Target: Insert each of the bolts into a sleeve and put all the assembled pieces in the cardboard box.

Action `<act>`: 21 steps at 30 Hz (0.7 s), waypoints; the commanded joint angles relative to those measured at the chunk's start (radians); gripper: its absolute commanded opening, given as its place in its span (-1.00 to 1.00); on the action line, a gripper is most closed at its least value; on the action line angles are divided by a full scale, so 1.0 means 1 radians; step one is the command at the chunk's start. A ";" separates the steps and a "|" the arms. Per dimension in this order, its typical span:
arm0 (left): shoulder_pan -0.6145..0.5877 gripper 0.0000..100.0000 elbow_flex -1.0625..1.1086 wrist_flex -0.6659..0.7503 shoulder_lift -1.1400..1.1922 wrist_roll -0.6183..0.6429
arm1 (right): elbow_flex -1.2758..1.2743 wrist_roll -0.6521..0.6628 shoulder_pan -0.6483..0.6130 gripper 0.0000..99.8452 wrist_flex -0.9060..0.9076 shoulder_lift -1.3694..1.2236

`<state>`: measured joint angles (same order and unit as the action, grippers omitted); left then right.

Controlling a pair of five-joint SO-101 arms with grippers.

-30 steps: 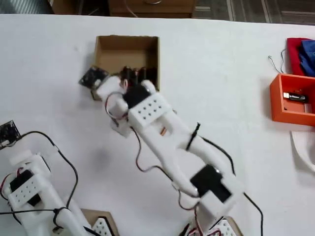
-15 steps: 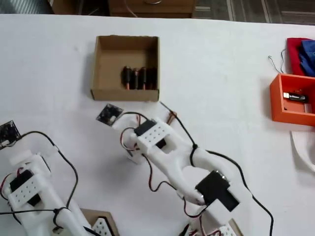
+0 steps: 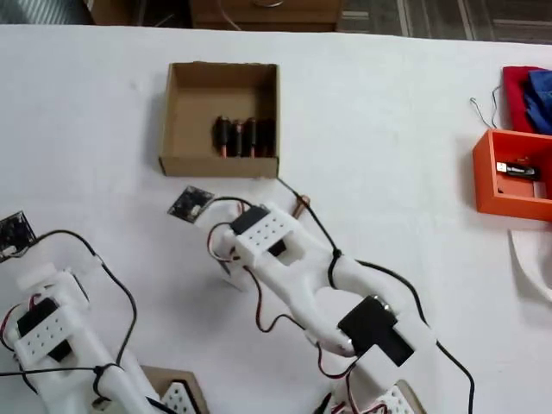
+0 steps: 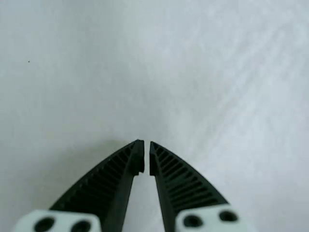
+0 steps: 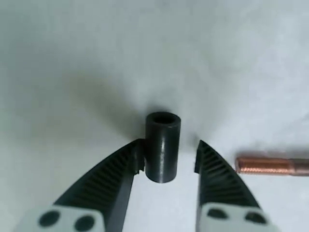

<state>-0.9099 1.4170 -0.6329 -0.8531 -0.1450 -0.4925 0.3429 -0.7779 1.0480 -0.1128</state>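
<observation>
The cardboard box (image 3: 181, 112) stands at the back of the white table with four assembled dark pieces (image 3: 244, 136) lying in it. My right arm (image 3: 267, 237) is just in front of the box. In the right wrist view, my right gripper (image 5: 169, 157) is open around an upright black sleeve (image 5: 162, 147), with one finger close against it and a gap at the other. A copper bolt (image 5: 270, 166) lies on the table beside that gripper, and it is also in the high view (image 3: 301, 205). My left gripper (image 4: 144, 157) is shut and empty over bare table, with the left arm (image 3: 43, 319) at the front left.
An orange tray (image 3: 496, 194) holding a small black item stands at the right edge, with red and blue cloth (image 3: 526, 90) behind it. Loose cables trail from both arms. Bare white table lies between the box and the tray.
My right arm has drawn back from over the box and come down on the table in front of it. The left arm has kept still.
</observation>
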 commanded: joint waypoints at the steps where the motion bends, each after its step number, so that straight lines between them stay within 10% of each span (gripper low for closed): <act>1: 0.014 -0.89 -0.002 0.017 -0.009 -0.005 | 0.037 0.005 -0.002 -0.78 0.008 -0.002; 21: 0.014 -0.89 -0.002 0.017 -0.009 -0.005 | 0.032 0.006 -0.004 -0.60 0.036 -0.004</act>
<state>-0.9099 1.4170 -0.6329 -0.8531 -0.1450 -0.4925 0.3429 -0.7795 1.0756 -0.1189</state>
